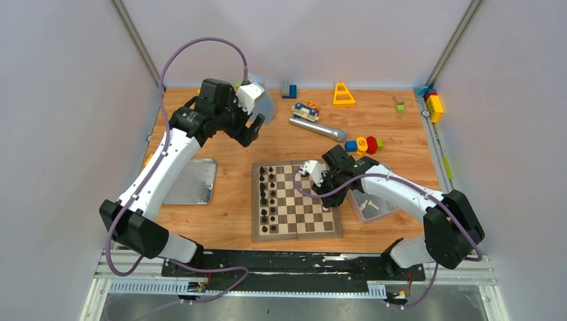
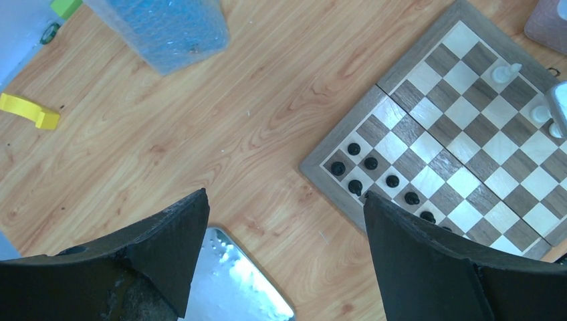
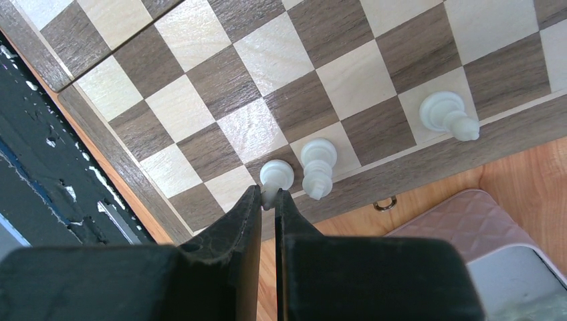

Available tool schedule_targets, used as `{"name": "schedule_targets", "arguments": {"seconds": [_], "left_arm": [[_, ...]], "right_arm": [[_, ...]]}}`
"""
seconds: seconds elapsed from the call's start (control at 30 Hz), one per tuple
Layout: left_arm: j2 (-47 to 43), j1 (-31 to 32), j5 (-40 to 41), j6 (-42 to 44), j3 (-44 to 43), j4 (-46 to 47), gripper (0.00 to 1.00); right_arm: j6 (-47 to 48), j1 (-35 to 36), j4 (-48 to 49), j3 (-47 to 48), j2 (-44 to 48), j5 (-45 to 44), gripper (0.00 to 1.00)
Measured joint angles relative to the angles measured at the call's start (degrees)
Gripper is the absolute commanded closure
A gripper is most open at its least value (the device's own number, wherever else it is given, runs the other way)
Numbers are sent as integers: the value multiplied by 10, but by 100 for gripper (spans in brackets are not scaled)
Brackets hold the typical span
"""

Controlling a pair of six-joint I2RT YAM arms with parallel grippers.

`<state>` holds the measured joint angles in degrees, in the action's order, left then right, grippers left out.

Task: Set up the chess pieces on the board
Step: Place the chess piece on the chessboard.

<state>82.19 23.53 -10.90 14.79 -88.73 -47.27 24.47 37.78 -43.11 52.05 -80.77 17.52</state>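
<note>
Chess pieces point(image 3: 318, 164) in white number three on the board point(image 3: 200, 114), along its 3 o'clock edge row in the top view; black pieces point(image 1: 267, 197) line the 9 o'clock side, and most white ones seem not yet placed. The white piece point(image 3: 276, 174) nearest the 4 o'clock corner stands upright, long axis vertical, head up, clamped by the right gripper point(image 3: 269, 196). The left gripper point(image 2: 284, 200) hangs spread wide, empty, at 10 o'clock.

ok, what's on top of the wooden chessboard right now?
On the dark-and-cream wooden chessboard: small black pieces in two columns at its left side, three cream pieces along the right edge, one pinched by the right fingers. Squares under the right arm are hidden overhead.
</note>
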Motion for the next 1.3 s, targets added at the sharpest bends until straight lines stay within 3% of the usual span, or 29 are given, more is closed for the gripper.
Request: {"name": "schedule_targets", "arguments": {"seconds": [1.3], "left_arm": [[-1,0,-14,0,14,5,5]], "right_arm": [[-4,3,0,-1,-1,-6,99]]}}
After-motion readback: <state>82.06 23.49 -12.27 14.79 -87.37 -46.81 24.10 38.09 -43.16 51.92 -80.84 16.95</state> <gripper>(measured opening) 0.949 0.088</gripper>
